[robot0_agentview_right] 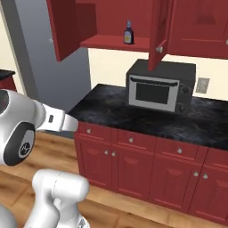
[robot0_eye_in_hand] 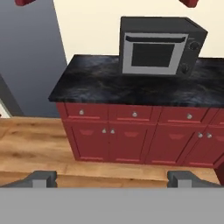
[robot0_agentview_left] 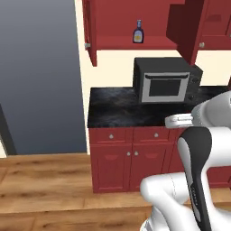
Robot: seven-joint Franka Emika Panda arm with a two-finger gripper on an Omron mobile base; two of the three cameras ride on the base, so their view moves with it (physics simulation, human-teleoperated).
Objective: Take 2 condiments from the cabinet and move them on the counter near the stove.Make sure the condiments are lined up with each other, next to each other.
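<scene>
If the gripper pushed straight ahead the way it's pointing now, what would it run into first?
Probably the red base cabinets under the counter. The gripper, jaws open and empty, aims at their drawers and doors, with open floor between. Depth is unclear, so it might reach the counter's front edge instead.

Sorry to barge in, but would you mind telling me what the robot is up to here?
The arm faces the counter with its gripper open and empty, well short of the cabinets. The wall cabinet above the microwave has its doors open, and the dark bottle stands upright on its shelf, not yet picked.
</scene>
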